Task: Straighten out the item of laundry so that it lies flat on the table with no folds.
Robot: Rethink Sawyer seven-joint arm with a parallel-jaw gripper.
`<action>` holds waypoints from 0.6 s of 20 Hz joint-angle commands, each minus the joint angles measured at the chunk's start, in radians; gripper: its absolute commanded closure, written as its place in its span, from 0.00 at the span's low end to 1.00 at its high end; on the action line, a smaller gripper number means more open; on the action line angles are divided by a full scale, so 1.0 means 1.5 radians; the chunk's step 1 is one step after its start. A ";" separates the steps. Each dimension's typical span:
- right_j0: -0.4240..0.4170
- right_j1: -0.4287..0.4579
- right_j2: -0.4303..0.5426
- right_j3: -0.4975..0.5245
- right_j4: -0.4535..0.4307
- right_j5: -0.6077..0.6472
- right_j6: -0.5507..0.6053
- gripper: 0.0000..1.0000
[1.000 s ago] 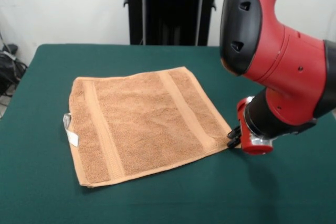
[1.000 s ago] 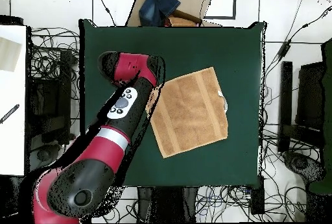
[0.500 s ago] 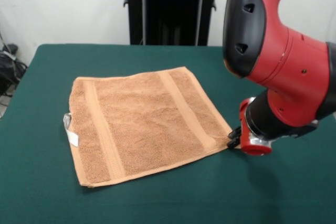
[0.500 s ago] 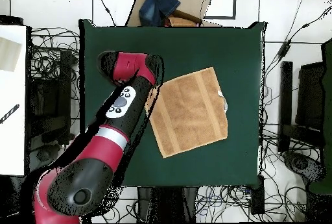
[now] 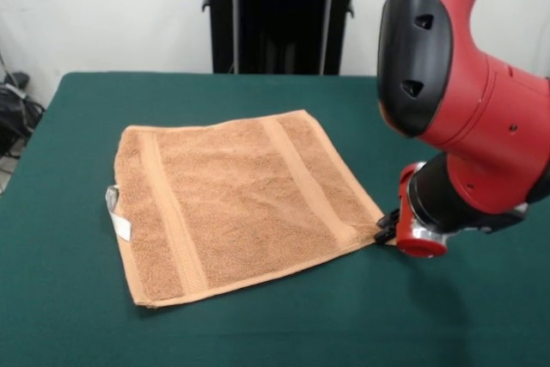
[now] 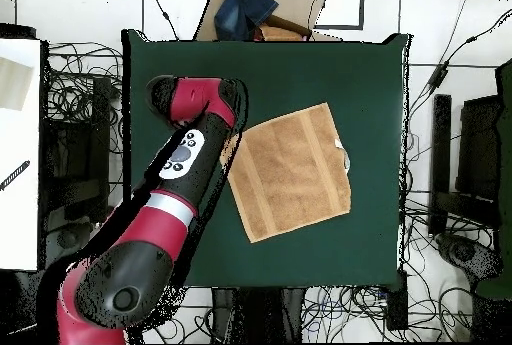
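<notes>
Orange-tan towel (image 5: 236, 204) spread flat mid-table on green felt table (image 5: 77, 315) in front view, white tag (image 5: 115, 212) at its left edge, gripper (image 5: 384, 229) at its right corner, finger state unclear, overhead view shows towel (image 6: 292, 171) beside red arm (image 6: 160, 216)

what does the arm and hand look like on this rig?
Bulky red arm with rounded shells and a black oval cap with two small slots. A silver ring sits at the red wrist end. The hand is small and black. Overhead, a light panel with dark buttons shows.

The towel (image 5: 236, 204) lies spread on the table (image 5: 258, 333), the gripper (image 5: 384, 229) at its corner.
</notes>
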 commanded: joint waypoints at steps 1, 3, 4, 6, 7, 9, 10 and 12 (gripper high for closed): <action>0.017 0.078 0.076 -0.049 0.065 -0.015 0.223 1.00; 0.017 0.080 0.075 -0.056 0.066 -0.010 0.226 1.00; 0.017 0.080 0.076 -0.057 0.066 -0.008 0.226 1.00; 0.017 0.077 0.077 -0.053 0.065 -0.009 0.222 1.00; 0.017 0.077 0.078 -0.053 0.065 -0.009 0.221 1.00; 0.017 0.074 0.080 -0.049 0.064 -0.009 0.217 1.00; 0.017 0.073 0.081 -0.048 0.063 -0.010 0.216 1.00; 0.018 0.070 0.082 -0.043 0.062 -0.012 0.213 1.00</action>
